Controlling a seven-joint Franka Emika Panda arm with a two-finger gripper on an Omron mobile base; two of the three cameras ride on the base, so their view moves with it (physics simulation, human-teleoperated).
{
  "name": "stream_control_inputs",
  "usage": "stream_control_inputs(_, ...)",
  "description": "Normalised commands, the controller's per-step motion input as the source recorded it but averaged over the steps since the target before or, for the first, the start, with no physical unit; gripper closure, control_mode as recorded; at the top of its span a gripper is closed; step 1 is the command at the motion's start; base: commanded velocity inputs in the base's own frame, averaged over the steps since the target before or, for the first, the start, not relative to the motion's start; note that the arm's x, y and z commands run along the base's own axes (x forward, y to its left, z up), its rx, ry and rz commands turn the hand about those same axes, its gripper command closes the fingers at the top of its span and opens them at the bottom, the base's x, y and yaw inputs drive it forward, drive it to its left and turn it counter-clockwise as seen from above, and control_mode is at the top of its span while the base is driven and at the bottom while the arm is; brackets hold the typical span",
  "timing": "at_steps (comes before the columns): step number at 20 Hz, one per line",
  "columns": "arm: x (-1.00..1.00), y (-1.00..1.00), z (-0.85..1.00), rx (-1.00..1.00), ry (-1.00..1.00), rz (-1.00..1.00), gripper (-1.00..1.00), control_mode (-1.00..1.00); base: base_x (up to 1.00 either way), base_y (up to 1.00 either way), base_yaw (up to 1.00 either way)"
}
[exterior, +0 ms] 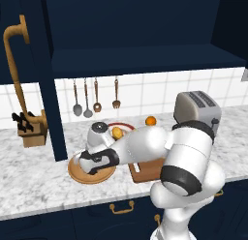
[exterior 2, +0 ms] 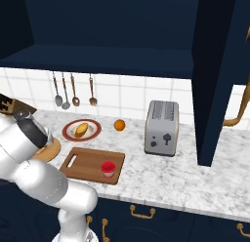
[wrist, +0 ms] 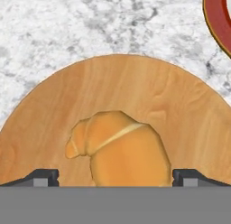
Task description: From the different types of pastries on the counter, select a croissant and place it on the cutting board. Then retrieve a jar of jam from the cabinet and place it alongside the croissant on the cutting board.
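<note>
The navy cabinet (exterior 2: 112, 31) spans the wall above the marble tabletop (exterior 2: 161, 180). On the tabletop sits a silver toaster (exterior 2: 161, 128), then the reddish cutting board (exterior 2: 85, 164), which carries the jar of jam (exterior 2: 108, 169) at its right end. Left of it lies a round wooden plate (wrist: 54, 105), and beyond it a red-rimmed plate (exterior 2: 68, 133) holds the oblong pastry (exterior 2: 82, 129), with an orange (exterior 2: 119, 124) near it. The croissant (wrist: 119, 148) rests on the round wooden plate, between the 2 fingertips (wrist: 43, 177) of the hand (wrist: 115, 179), which stand wide apart, to either side of it. Judging from this, a shallow closure could pinch only the pastry's crown and let it slip, and carrying it low might knock the jar. No readable writing or brand appears anywhere.
</note>
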Motion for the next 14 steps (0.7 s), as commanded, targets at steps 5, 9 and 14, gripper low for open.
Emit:
stream_control_inputs(5,0.33,0.01,-0.07,0.0,0.01,0.0,-1.0,-1.0,0.0,0.0,0.0)
stream_control_inputs(9,0.21,0.05,-0.17,0.01,0.02,0.02,-1.0,-1.0,0.0,0.0,0.0)
stream_control_inputs(14,-0.01,0.2,-0.23,0.01,0.03,0.0,-1.0,-1.0,0.0,0.0,0.0)
